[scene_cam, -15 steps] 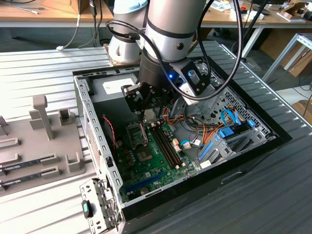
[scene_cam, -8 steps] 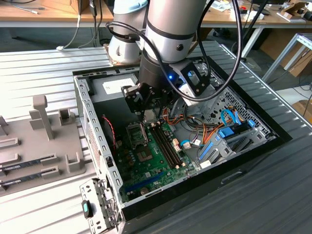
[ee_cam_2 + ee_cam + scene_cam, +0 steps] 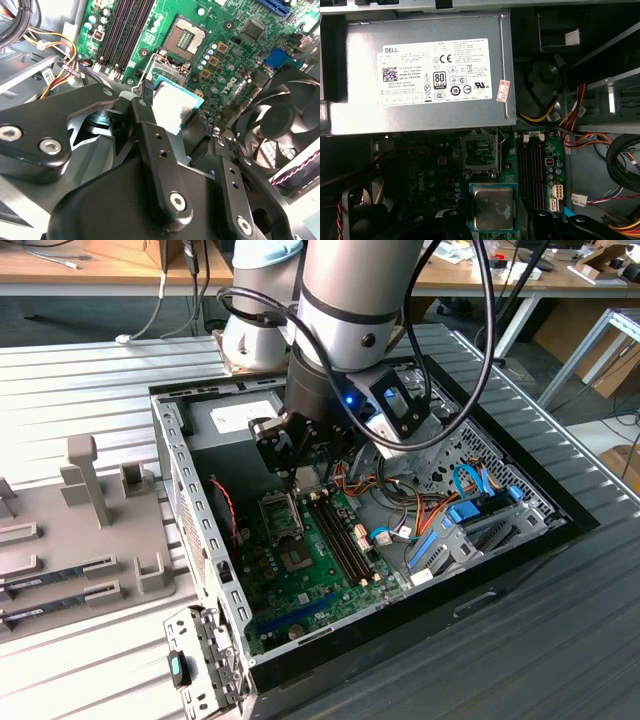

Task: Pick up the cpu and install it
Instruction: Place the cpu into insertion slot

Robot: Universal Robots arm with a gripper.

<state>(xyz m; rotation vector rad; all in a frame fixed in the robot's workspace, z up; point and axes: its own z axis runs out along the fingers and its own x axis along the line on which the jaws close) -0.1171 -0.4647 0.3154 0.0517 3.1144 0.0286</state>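
Tool grips the cpu by its edges, near the open socket.

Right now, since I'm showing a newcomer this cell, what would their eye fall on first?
The silver robot arm leaning into the open computer case dominates the exterior view. In both wrist views, the cpu sits clamped in the gripper over the green motherboard, near the empty socket. The large grey power-supply box lies along the board's edge.
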